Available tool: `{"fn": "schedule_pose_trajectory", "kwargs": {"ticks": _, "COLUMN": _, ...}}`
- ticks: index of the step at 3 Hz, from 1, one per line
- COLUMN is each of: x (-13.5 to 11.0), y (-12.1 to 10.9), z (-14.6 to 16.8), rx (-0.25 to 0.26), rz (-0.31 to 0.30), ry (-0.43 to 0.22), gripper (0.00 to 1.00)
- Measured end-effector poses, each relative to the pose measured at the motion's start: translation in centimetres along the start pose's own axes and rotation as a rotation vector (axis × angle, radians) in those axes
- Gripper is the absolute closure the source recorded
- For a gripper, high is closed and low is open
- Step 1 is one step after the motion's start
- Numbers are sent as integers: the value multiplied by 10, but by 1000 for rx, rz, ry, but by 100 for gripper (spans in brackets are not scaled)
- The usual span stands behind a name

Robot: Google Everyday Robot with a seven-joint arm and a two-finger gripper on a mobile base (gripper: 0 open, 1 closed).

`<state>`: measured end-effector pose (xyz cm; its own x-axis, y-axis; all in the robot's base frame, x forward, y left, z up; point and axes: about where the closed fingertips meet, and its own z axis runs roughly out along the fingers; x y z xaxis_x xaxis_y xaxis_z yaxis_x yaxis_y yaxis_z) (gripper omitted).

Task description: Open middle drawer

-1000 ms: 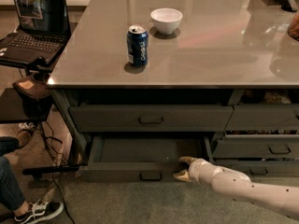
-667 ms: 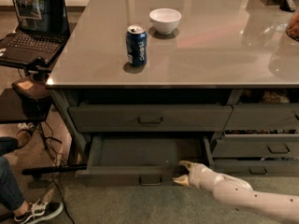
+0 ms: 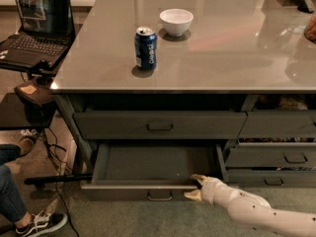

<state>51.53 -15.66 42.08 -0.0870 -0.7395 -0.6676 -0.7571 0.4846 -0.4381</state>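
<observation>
Down low, the middle drawer [image 3: 148,162] stands pulled well out of the cabinet. Its shallow, plain grey inside is in full view, and its small loop handle [image 3: 159,197] sits at the centre of the front. The gripper [image 3: 195,187] is at the right end of that drawer's front. Its two tan fingers [image 3: 198,178] are spread apart, one at the top rim of the front panel and the other lower, just ahead of the front face. The hand is open, and I cannot tell whether either tip presses on the panel. The white arm [image 3: 256,211] reaches in from the drawer's lower right.

Directly above the middle drawer, a wide closed drawer [image 3: 207,125] shows its own loop handle. Just to the right of the middle drawer is a stack of narrower drawers [image 3: 256,158]. Above the drawer is the grey countertop [image 3: 222,58]. A blue can [image 3: 145,47] stands upright on it, roughly over the drawer's centre. A white bowl [image 3: 176,21] sits farther back on the countertop and slightly to the right.

Up and to the left of the drawer, an open laptop [image 3: 37,21] rests on a side stand. Low to the drawer's left, a person's leg ends in a dark sneaker [image 3: 42,223] on the floor.
</observation>
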Motion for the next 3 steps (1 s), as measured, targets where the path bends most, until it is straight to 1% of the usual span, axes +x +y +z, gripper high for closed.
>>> {"fn": "schedule_pose_trajectory", "kwargs": {"ticks": 1, "x": -2, "y": 0, "z": -2, "rx": 0, "rz": 0, "ry": 0, "gripper": 100}}
{"fn": "schedule_pose_trajectory", "kwargs": {"ticks": 2, "x": 3, "y": 7, "z": -10, "rx": 9, "rz": 6, "ry": 3, "gripper": 100}}
{"fn": "schedule_pose_trajectory", "kwargs": {"ticks": 3, "x": 6, "y": 5, "z": -19, "rx": 23, "rz": 5, "ry": 14, "gripper": 100}}
